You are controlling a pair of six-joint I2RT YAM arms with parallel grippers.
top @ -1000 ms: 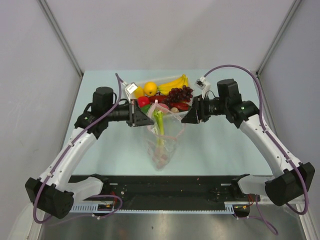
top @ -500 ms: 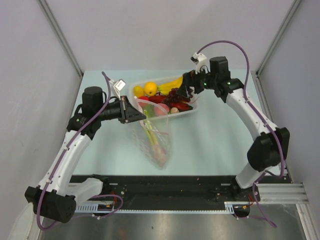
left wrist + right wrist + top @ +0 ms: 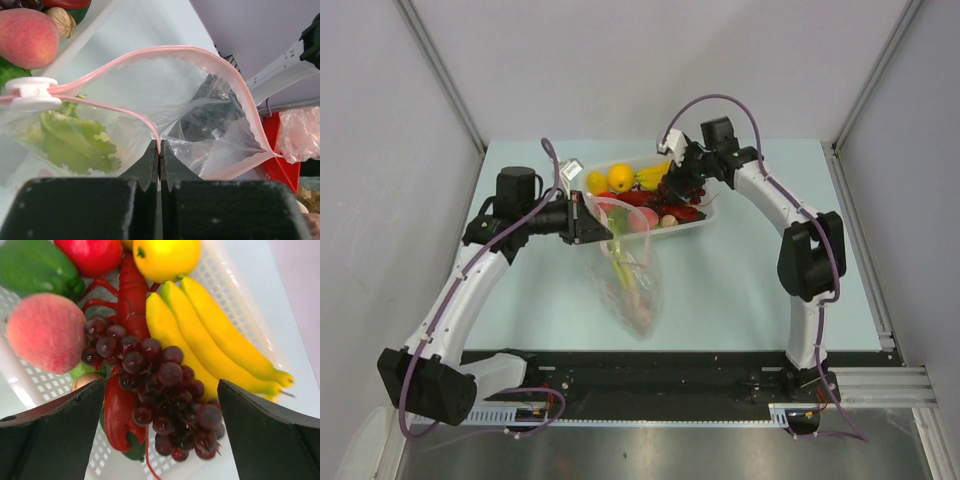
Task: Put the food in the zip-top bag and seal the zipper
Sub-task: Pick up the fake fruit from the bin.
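The clear zip-top bag hangs from my left gripper, its mouth held high above the table in front of the white basket. My left gripper is shut on the pink zipper at the near rim, and the mouth gapes open. A green-white leafy stalk lies inside the bag. The white slider sits at the strip's left end. My right gripper hangs open just over the purple grapes in the basket, one finger on each side, not touching them. Yellow bananas lie beside the grapes.
The basket also holds a peach, a red lobster, a lemon, a red fruit and a green pepper, packed close. The basket's perforated wall rises right of the bananas. A black rail runs along the near table edge.
My right gripper has let go of the bag's right rim, opened wide and swung back over the basket to the grapes. The left gripper keeps its hold on the zipper.
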